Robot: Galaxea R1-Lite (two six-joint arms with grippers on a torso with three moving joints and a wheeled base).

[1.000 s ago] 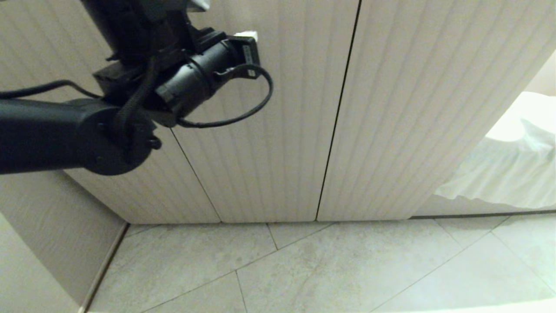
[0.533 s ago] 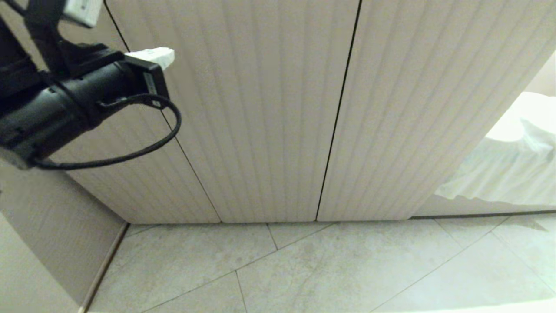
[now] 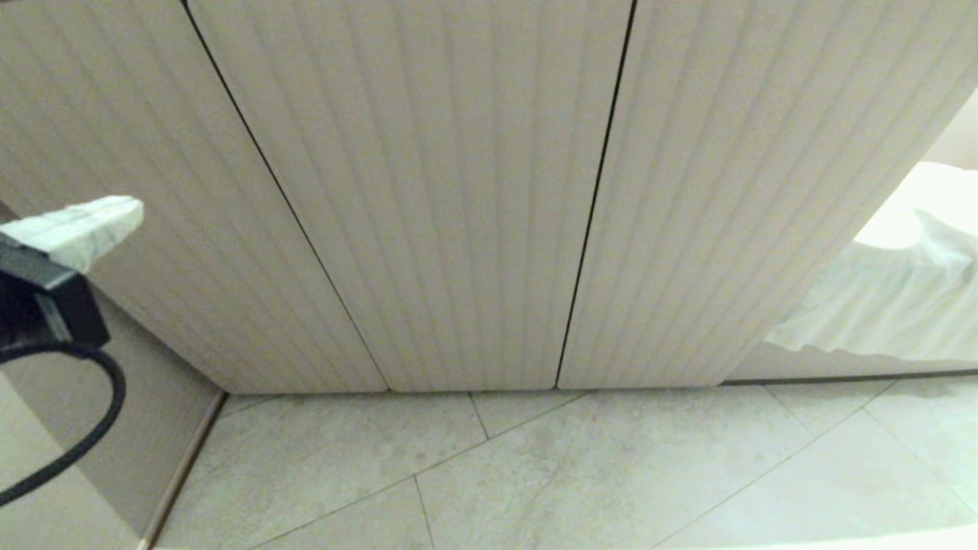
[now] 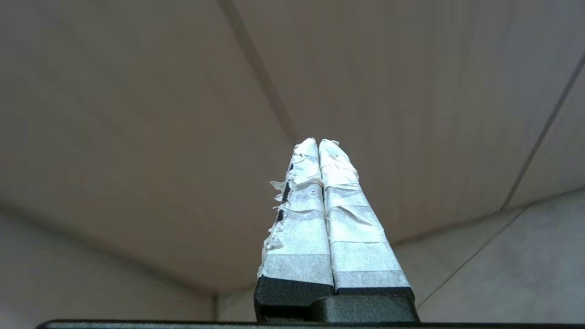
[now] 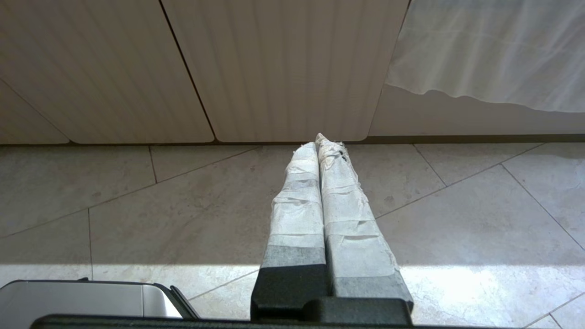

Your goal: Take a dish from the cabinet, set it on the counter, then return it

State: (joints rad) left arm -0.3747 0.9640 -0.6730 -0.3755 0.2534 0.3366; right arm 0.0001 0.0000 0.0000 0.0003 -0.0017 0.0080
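The cabinet (image 3: 428, 191) is found with all of its ribbed doors closed; the seams between them are tight and no interior is exposed. Neither the dish nor the counter is visible in any view, so the dish's whereabouts cannot be confirmed; it is judged to be behind the closed doors.

The left gripper (image 4: 318, 142) is seen at the far left edge of the head view, low and in front of the leftmost door panel. Its taped jaws are pressed together with nothing between them. No contact with the door is seen.

The right gripper (image 5: 318, 139) is held low over the tiled floor (image 3: 581, 473), pointing toward the foot of the cabinet, its jaws likewise clenched and empty. A white draped cloth (image 3: 886, 290) is noted to the right of the cabinet.

Whether the task has yet to begin or is already finished cannot be determined from this state: closed doors and empty jaws fit either. If unstarted, every step remains: opening a door, taking the dish out, setting it on the counter, and returning it.
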